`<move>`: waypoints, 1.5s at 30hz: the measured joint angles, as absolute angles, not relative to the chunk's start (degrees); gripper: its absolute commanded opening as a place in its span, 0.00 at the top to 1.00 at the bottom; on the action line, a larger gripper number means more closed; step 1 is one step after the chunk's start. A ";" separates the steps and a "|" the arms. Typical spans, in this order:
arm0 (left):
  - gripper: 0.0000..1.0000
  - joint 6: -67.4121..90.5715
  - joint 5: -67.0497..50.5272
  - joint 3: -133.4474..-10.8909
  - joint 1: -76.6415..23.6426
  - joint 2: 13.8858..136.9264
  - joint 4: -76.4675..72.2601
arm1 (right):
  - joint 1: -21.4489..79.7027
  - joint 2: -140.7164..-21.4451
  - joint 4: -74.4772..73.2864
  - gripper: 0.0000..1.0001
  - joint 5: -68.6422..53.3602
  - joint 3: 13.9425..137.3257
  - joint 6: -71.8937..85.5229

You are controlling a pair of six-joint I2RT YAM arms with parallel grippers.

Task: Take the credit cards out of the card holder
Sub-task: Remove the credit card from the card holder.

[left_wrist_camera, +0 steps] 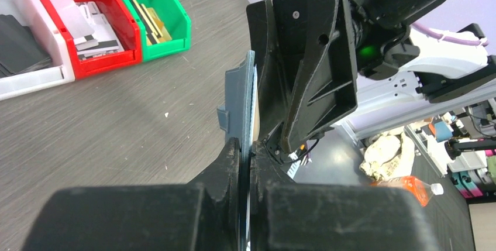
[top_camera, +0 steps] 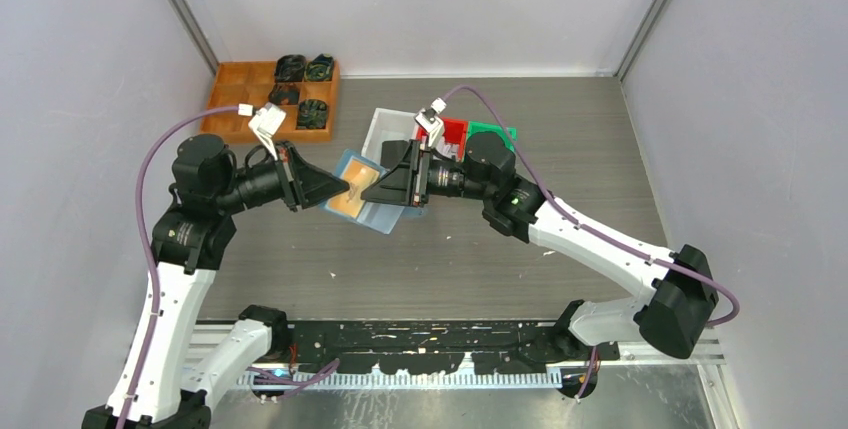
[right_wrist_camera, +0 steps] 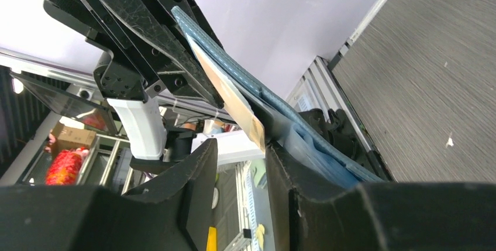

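Observation:
The slate-blue card holder (top_camera: 372, 211) hangs in the air over the table's middle, with my left gripper (top_camera: 343, 190) shut on its left edge. In the left wrist view the card holder (left_wrist_camera: 238, 102) stands edge-on, pinched between that gripper's (left_wrist_camera: 246, 151) jaws. A tan credit card (top_camera: 347, 205) shows in its open face. In the right wrist view the credit card (right_wrist_camera: 233, 100) sticks out from the holder (right_wrist_camera: 275, 106) and its corner lies between the jaws of my right gripper (right_wrist_camera: 241, 145). Those jaws stand open, with the card against one finger and a gap to the other.
Behind the grippers stand a white bin (top_camera: 385, 127), a red bin (top_camera: 455, 131) and a green bin (top_camera: 497, 135), each holding cards or flat items. A wooden compartment tray (top_camera: 250, 97) with dark objects sits at the back left. Grey walls close in both sides.

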State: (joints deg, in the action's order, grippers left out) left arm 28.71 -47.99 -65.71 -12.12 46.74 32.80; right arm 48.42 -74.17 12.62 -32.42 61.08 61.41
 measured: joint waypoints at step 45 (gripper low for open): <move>0.92 42.78 -50.72 -65.67 -10.85 45.10 17.32 | 50.59 -78.24 54.89 0.95 -27.24 49.89 77.08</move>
